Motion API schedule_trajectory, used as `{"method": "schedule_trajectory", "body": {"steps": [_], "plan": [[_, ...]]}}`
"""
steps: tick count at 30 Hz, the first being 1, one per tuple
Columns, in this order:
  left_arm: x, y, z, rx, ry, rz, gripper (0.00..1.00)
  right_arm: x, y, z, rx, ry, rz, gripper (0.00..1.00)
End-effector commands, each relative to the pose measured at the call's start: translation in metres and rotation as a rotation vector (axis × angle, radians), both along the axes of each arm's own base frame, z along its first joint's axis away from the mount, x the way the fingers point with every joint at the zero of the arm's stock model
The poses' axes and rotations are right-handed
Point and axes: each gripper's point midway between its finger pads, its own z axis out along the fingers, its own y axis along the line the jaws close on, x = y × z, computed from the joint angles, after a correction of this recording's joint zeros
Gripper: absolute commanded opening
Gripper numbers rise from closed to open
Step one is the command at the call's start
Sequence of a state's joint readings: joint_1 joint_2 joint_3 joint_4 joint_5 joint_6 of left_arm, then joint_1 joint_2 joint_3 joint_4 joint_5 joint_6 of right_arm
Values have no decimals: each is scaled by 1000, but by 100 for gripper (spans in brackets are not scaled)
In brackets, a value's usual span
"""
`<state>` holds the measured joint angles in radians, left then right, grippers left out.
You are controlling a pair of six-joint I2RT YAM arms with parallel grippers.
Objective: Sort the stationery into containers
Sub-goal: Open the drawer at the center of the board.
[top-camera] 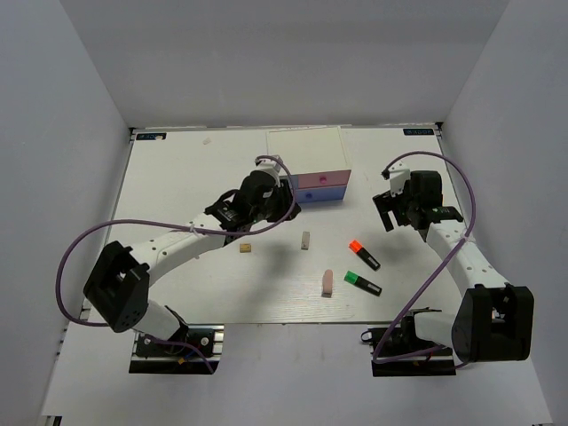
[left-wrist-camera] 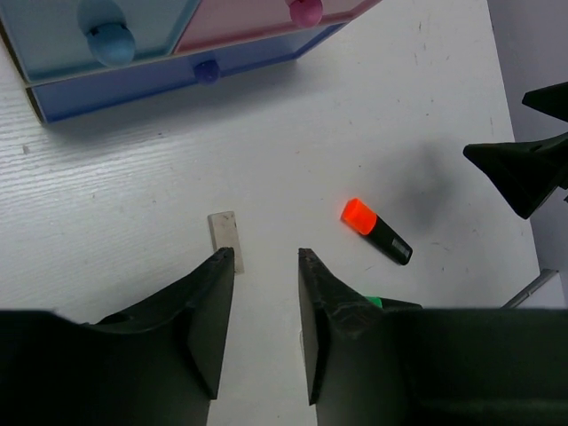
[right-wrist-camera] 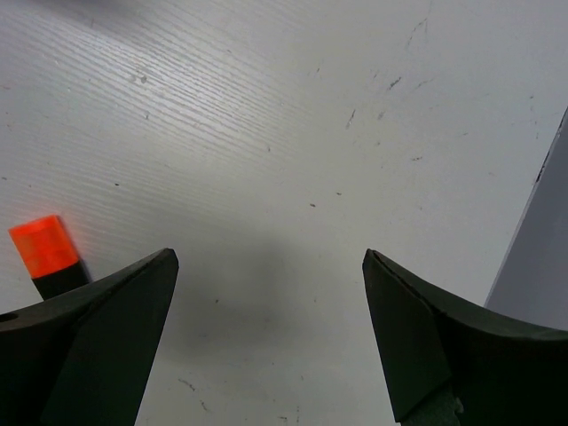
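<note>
No knock is being risked: grey eraser (left-wrist-camera: 224, 236) near the drawer box (left-wrist-camera: 133, 84) is being missed by the narrowly parted left gripper (left-wrist-camera: 266, 259); right gripper (right-wrist-camera: 268, 259) is being held wide, empty.

Two highlighters lie on the surface (top-camera: 177, 186), toward 4 o'clock: the orange-red-capped highlighter (top-camera: 363, 255) and the green-capped highlighter (top-camera: 362, 283). There are three erasers: the tan eraser (top-camera: 245, 249), the grey eraser (top-camera: 305, 240) and the pinkish-beige eraser (top-camera: 327, 283). One box (top-camera: 306, 151) shows three drawer fronts: the light blue front (left-wrist-camera: 53, 44), the pink front (left-wrist-camera: 240, 22) and the periwinkle front (left-wrist-camera: 133, 91).
</note>
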<state>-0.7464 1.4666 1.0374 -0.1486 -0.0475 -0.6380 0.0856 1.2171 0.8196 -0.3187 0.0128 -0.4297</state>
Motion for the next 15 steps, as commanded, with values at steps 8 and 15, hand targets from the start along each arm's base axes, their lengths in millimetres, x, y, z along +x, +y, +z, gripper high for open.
{"method": "schedule_trajectory", "body": {"steps": [8, 15], "plan": [[1, -26, -7, 49, -30, 61, 46, -16, 8, -6, 49, 29, 19, 90], [14, -2, -20, 122, -86, 220, 91, -22, 61, 11, 285, 9, 209, 40]]}}
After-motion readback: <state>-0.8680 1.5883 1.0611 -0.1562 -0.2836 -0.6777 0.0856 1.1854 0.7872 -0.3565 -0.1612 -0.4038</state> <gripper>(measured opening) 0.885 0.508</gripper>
